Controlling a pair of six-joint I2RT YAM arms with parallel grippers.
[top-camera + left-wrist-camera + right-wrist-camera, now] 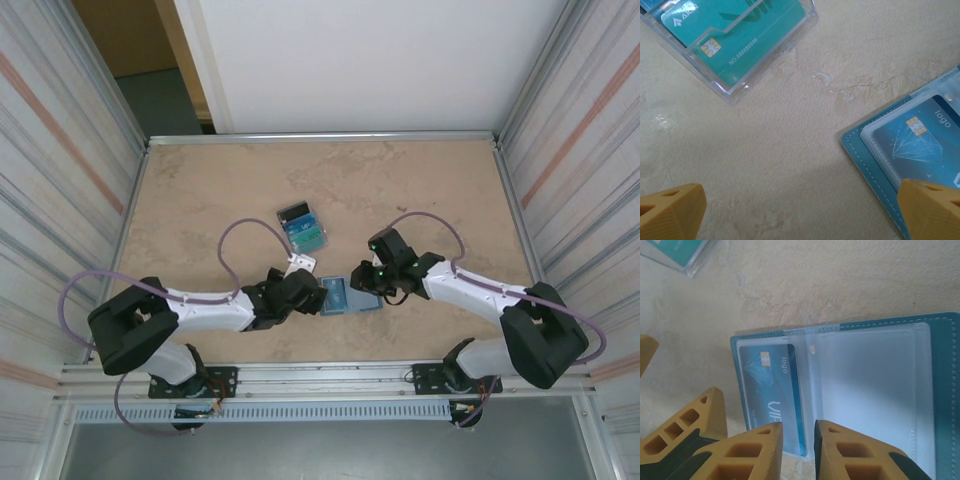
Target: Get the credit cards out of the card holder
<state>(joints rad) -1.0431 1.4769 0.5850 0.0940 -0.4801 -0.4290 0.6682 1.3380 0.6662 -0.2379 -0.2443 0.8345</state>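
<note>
Jaws of the right gripper (798,429) are seen nearly together at the near edge of the blue credit card (772,385); a hold cannot be confirmed. The card holder (875,390) lies open just ahead. If the pocket film is pinched too, the unpinned holder may be dragged. The left gripper (800,195) is held wide, with the holder by its right finger. A clear tray (765,55) ahead-left obstructs nothing.

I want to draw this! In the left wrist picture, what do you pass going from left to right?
Teal-green card in a clear tray → bare table → card holder with a blue card inside.
</note>
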